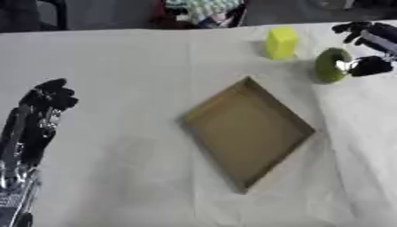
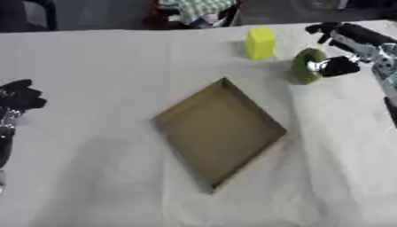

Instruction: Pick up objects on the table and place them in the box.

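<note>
Right hand at 2 o'clock, thumb and fingers open beside green object, which stands on table. Yellow block at 12 to 1 o'clock. Box centre, empty. Left hand at 9 o'clock, fingers bent, idle.
</note>
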